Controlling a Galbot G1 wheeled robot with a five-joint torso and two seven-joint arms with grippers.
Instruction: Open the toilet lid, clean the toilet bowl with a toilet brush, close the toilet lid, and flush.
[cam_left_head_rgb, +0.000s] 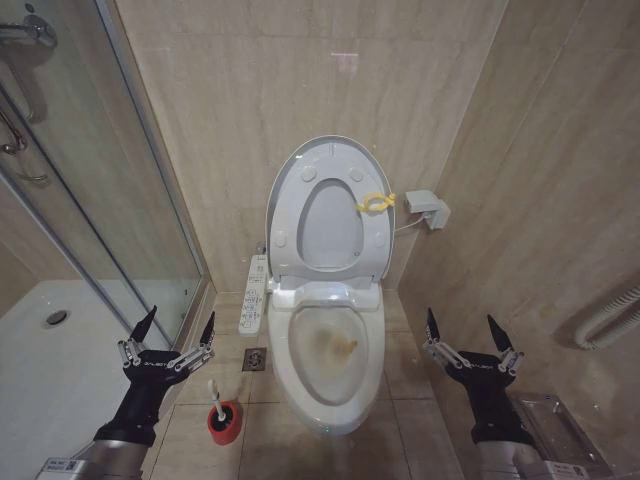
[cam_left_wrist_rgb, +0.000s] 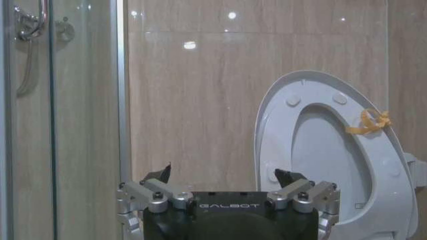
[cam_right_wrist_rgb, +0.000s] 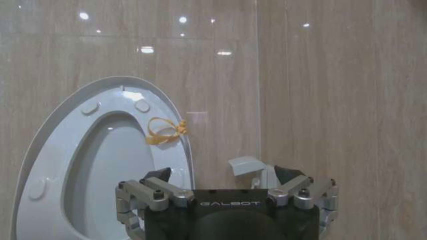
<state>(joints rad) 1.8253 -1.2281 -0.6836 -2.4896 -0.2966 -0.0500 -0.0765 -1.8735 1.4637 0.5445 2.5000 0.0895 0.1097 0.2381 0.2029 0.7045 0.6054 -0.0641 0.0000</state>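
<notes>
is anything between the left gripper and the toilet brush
Nothing visible. The left gripper hangs open above the floor, and the toilet brush stands in its red cup just below it, beside the toilet bowl.

You can't see the toilet lid (cam_left_head_rgb: 331, 152) whole: the raised seat ring (cam_left_head_rgb: 290, 215) covers all but its rim and middle. The head of the toilet brush (cam_left_head_rgb: 214, 394) sits hidden inside the red cup holder (cam_left_head_rgb: 225, 423); only the handle sticks out. In the left wrist view, the left hand (cam_left_wrist_rgb: 227, 178) hides the lid's lower part, and the frame edge cuts its bottom. In the right wrist view, the right hand (cam_right_wrist_rgb: 225, 175) blocks part of the wall box (cam_right_wrist_rgb: 245, 165).
</notes>
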